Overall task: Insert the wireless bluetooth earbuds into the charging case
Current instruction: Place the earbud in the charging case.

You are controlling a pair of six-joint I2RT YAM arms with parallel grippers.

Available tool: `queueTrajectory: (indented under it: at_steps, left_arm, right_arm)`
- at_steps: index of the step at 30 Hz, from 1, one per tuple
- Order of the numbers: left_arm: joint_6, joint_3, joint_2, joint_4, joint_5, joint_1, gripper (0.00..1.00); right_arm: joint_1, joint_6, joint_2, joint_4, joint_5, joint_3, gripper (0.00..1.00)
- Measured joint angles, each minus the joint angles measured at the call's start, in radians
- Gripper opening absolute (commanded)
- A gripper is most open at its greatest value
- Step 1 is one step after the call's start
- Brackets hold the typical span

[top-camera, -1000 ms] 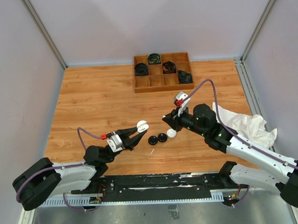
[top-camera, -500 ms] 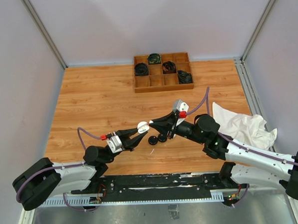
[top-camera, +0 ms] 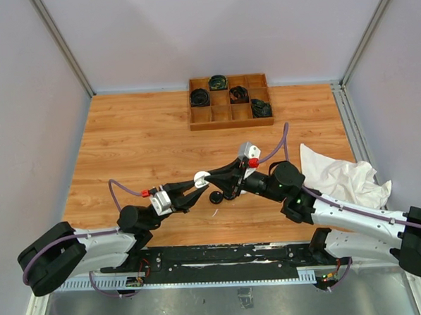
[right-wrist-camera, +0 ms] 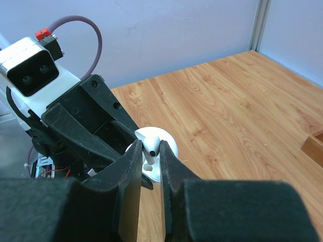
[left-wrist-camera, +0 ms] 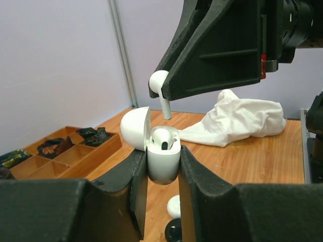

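From above, the right hand [top-camera: 213, 176], a moment ago further right over the table [top-camera: 125, 148], has swung left to meet the left hand [top-camera: 196, 185] near the middle. The left wrist view shows the left hand clamped around the open white charging case [left-wrist-camera: 163, 164], one seated earbud [left-wrist-camera: 162, 137] inside, while the right hand pinches a white earbud [left-wrist-camera: 160, 89] stem-down just above the case's mouth. The right wrist view agrees, so I judge only a short lowering remains.
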Motion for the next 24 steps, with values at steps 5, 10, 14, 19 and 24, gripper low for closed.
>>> queueTrajectory:
  at_steps: [5,10,14,19,24]
  left_arm:
    - [-0.007,0.000,-0.010,0.003,-0.001,0.000,0.00]
    - [-0.011,0.000,-0.023,0.003,-0.001,0.000,0.00]
    - [-0.012,0.000,-0.033,0.003,-0.002,0.000,0.00]
    - [-0.012,0.000,-0.040,0.003,-0.002,0.000,0.00]
    - [-0.018,0.000,-0.040,0.003,-0.002,0.000,0.00]
  right_arm:
    - [0.002,0.012,0.021,0.015,-0.017,0.000,0.11]
    - [0.010,0.016,0.037,0.019,-0.019,-0.001,0.11]
    - [0.011,0.018,0.039,0.034,-0.022,-0.001,0.11]
    - [0.013,0.020,0.039,0.043,-0.030,-0.002,0.11]
    - [0.013,0.021,0.039,0.053,-0.033,-0.009,0.13]
